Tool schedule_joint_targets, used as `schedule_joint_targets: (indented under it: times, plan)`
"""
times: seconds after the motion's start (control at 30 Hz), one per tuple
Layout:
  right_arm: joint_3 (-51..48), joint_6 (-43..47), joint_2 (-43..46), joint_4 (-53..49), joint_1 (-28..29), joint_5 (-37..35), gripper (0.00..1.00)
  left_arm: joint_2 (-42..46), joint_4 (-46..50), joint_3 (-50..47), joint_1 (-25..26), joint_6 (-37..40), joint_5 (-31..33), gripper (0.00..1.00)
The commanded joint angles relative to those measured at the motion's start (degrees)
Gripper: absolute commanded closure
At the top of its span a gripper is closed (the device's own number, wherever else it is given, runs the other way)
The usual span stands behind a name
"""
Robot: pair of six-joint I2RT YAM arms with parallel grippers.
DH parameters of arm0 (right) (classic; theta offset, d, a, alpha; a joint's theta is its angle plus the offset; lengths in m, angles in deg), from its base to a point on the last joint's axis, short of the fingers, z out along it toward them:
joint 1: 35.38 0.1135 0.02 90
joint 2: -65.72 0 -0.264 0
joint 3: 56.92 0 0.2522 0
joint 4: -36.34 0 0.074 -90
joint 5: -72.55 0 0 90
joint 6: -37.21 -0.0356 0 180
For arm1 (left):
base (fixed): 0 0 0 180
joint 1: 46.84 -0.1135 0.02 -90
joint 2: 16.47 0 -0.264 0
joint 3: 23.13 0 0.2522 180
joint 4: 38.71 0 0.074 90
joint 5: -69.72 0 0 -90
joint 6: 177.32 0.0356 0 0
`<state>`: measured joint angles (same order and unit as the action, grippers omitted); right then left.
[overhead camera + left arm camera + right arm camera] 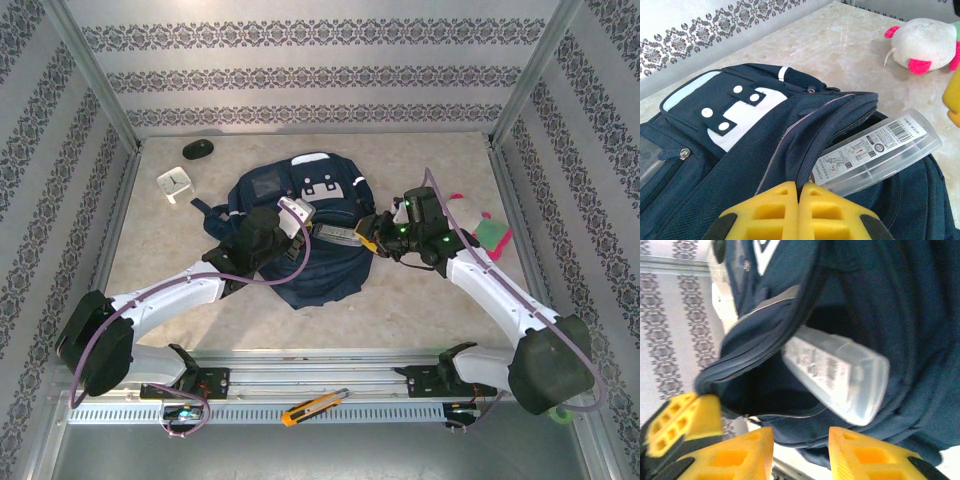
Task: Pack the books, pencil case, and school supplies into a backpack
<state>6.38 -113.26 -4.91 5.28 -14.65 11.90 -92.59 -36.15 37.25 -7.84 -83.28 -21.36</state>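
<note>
Left fingers (772, 212) clenched on backpack (705, 185) rim, propping mouth open; right fingers (735, 455) released, pencil case (835, 375) just ahead, half inside.

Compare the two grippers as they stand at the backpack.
The left gripper is shut, pinching the opening edge of the backpack; the right gripper stands open, holding nothing. The left gripper is over the backpack's middle; the right gripper is at its side, facing the clear case that pokes out. Both are yellow-tipped.
</note>
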Motion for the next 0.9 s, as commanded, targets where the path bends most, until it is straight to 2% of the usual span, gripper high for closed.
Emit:
schedule_joint_targets:
  times: [0.0, 0.07, 0.13, 0.17, 0.2, 0.33, 0.57, 0.77, 0.83, 0.87]
  plan:
    - [2.02, 3.64, -2.26, -3.06, -0.11, -2.31, 0.68, 2.33, -5.52, 1.57, 0.20, -0.25, -0.51, 0.96]
    - [2.91, 4.76, -3.38, -4.42, -0.07, -4.09, 0.65, 2.46, -5.50, 1.47, 0.20, -0.21, -0.55, 0.96]
    - [3.35, 4.93, -4.21, -4.68, 0.05, -4.58, 0.50, 2.48, -5.20, 1.64, 0.20, -0.03, -0.59, 0.96]
    - [3.51, 4.94, -4.70, -4.42, 0.20, -4.39, 0.45, 2.52, -5.15, 1.66, 0.20, 0.01, -0.50, 0.96]
    - [3.67, 5.09, -5.00, -4.37, 0.36, -4.41, 0.44, 2.50, -5.23, 1.71, 0.22, 0.10, -0.54, 0.96]
    - [4.81, 4.97, -7.14, -1.54, 1.46, -4.58, 0.62, 2.16, -5.36, 1.86, 0.22, 0.02, -0.77, 0.96]
    - [9.82, 3.52, -15.77, 7.11, 4.68, -3.14, 0.76, 1.98, -6.18, 2.15, 0.20, -0.51, -2.20, 0.96]
    - [11.97, 0.22, -20.70, 18.35, 7.13, -2.03, 0.78, 2.07, -6.39, 1.88, 0.20, -2.24, -3.51, 0.96]
    - [11.25, 1.29, -19.25, 18.45, 7.00, -2.37, 0.74, 2.24, -6.37, 1.69, 0.24, -3.11, -2.93, 0.93]
    - [10.42, 2.38, -17.52, 17.44, 6.86, -3.10, 0.69, 2.42, -5.80, 1.64, 0.12, -3.55, -2.55, 0.91]
